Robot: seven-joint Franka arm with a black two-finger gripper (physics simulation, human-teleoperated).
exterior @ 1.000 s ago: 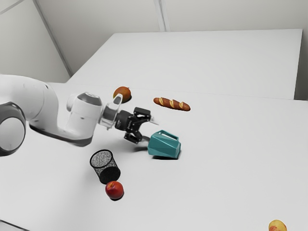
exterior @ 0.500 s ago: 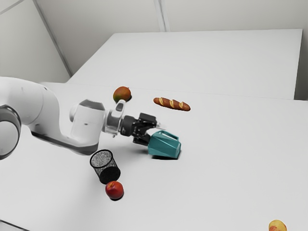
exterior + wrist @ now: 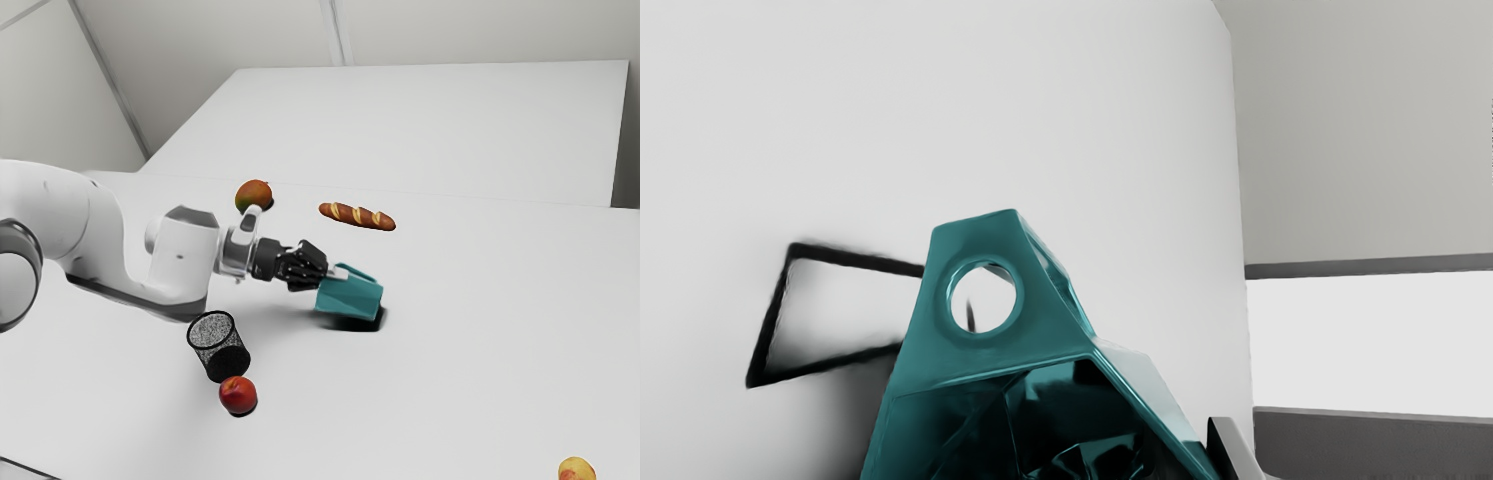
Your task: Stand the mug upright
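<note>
Black fingers of the gripper (image 3: 330, 272) are drawn nearly together at the teal mug (image 3: 350, 298), shut, as I judge it, on the wall at its mouth. One fingertip (image 3: 1232, 448) shows just outside the rim in the wrist view; the other I cannot make out, but the mug hangs a little off the table (image 3: 480, 300), its shadow set apart beneath it, so the grip seems to bear its weight.

It is held on its side, mouth toward the hand and base toward the exterior view's right. That hold makes sense: gripping by the mouth leaves the base free to swing under once the hand tips to point downward. A thin wall pinched at one end could let the mug pivot or slip, so a slow turn would suit.

Farther out, a mesh cup (image 3: 218, 346) stands toward the exterior view's lower left, with a red fruit (image 3: 238, 395) beside it — both off the likely path. The mango (image 3: 254, 195) and bread (image 3: 357, 216) lie beyond, also apart, and a yellowish fruit (image 3: 577, 469) sits far off — nothing crowds the mug.
</note>
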